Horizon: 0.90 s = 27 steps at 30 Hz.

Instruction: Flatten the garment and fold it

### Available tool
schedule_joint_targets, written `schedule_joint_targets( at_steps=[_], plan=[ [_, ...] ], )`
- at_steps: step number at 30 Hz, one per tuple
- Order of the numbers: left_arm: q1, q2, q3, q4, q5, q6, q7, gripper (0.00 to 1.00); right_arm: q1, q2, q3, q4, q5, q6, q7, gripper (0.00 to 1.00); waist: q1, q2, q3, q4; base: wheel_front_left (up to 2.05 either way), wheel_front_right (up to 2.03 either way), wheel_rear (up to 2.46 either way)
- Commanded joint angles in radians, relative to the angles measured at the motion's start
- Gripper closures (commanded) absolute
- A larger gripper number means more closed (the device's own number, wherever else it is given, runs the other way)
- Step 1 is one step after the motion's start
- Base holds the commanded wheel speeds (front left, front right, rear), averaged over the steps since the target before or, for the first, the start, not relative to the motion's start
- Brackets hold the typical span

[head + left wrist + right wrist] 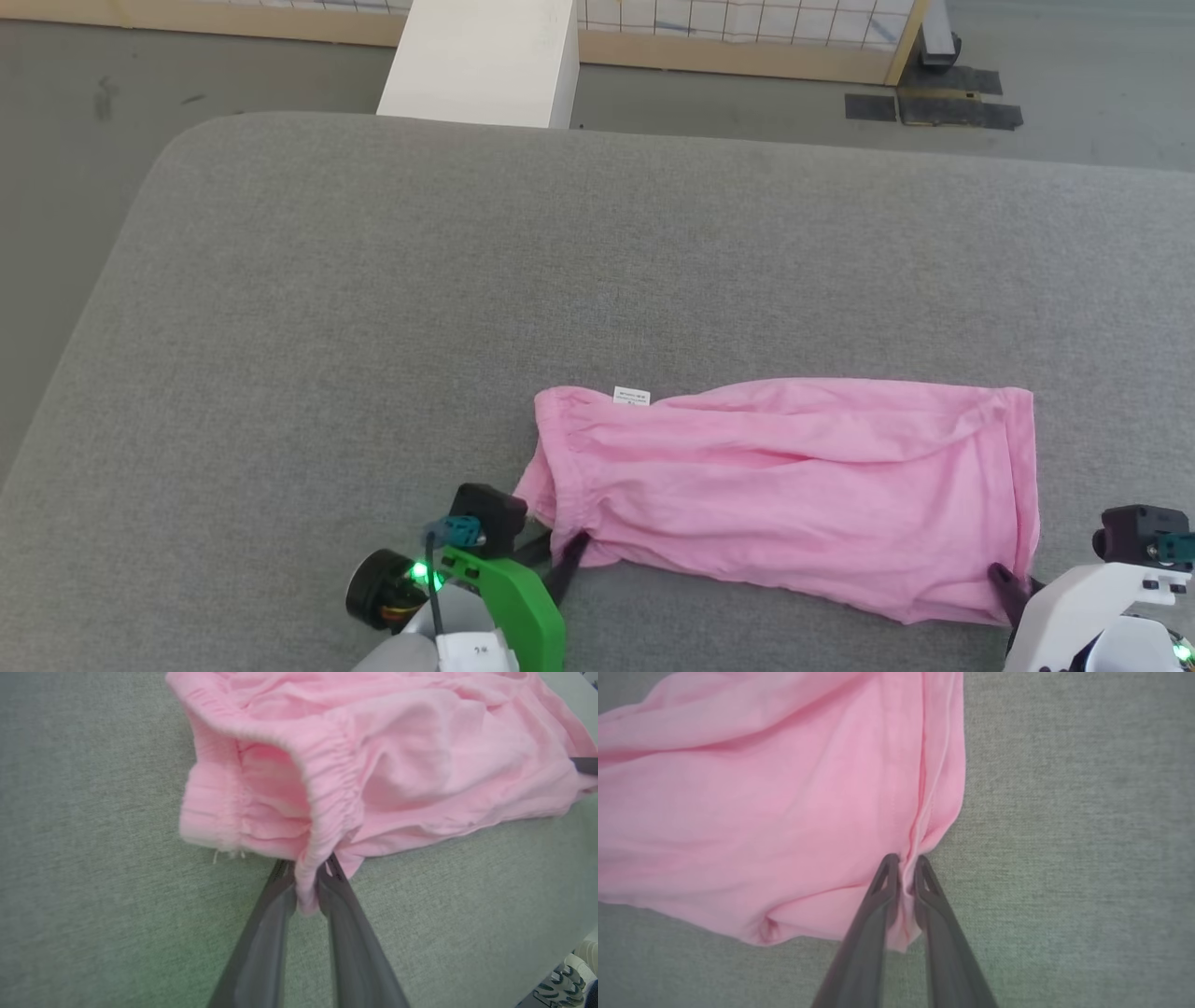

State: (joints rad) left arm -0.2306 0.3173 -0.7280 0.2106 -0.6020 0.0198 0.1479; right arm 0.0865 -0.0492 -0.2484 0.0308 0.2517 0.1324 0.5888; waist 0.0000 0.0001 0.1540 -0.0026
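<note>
The pink garment [794, 485] lies stretched left to right on the grey cushion, its gathered waistband [327, 788] at the left end and a small white label [631, 397] on the far edge. My left gripper [571, 551] is shut on the waistband's near corner, the elastic pinched between its dark fingers [275, 914]. My right gripper [1006, 581] is shut on the garment's near right corner, with the hem [924, 812] running into its fingers [878, 905]. The cloth [761, 812] carries soft wrinkles across its middle.
The grey cushioned surface [467, 308] spreads wide behind and left of the garment, with a rounded far left corner. Beyond it are grey floor, a white block [481, 61] and a wooden-framed grid panel [747, 28]. A shoe [560, 984] shows off the cushion's edge.
</note>
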Motion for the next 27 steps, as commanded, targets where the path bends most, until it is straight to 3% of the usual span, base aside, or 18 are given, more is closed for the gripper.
schedule_joint_targets(
  at_steps=[1,7,12,15,18,21,27],
  plan=[
    [0.016,0.011,0.007,-0.007,-0.011,0.009,-0.007,0.00,0.011,-0.001,0.002,0.006,0.009,-0.002,-0.012,0.00,0.0000,-0.0001,-0.007,0.001,0.00,0.00,0.00],
    [0.077,0.005,0.054,-0.053,-0.052,0.045,-0.068,0.00,0.021,-0.001,-0.010,-0.039,0.007,-0.002,-0.092,0.00,0.0000,-0.0001,-0.038,0.004,0.00,0.00,0.00],
    [0.128,0.017,0.148,-0.118,-0.051,0.104,-0.232,0.00,0.019,-0.001,-0.017,-0.107,-0.015,-0.002,-0.200,0.00,0.0000,-0.0001,-0.052,0.012,0.00,0.00,0.00],
    [0.122,0.016,0.200,-0.129,-0.025,0.121,-0.350,0.00,0.002,-0.001,-0.027,-0.113,-0.017,-0.002,-0.255,0.00,0.0000,-0.0001,-0.053,0.020,0.00,0.00,0.00],
    [0.095,0.013,0.255,-0.123,0.034,0.132,-0.402,0.00,-0.023,-0.001,-0.035,-0.089,-0.018,-0.002,-0.299,0.00,0.0000,-0.0001,-0.052,0.027,0.00,0.00,0.00],
    [0.066,-0.013,0.325,-0.140,0.106,0.128,-0.409,0.00,-0.047,-0.001,-0.040,-0.049,-0.026,-0.002,-0.315,0.00,0.0000,-0.0001,-0.049,0.033,0.00,0.00,0.00],
    [0.058,-0.085,0.464,-0.177,0.264,0.070,-0.409,0.00,-0.110,-0.001,-0.057,0.057,-0.023,-0.002,-0.292,0.00,0.0000,-0.0001,-0.038,0.025,0.00,0.00,0.00]
  ],
)
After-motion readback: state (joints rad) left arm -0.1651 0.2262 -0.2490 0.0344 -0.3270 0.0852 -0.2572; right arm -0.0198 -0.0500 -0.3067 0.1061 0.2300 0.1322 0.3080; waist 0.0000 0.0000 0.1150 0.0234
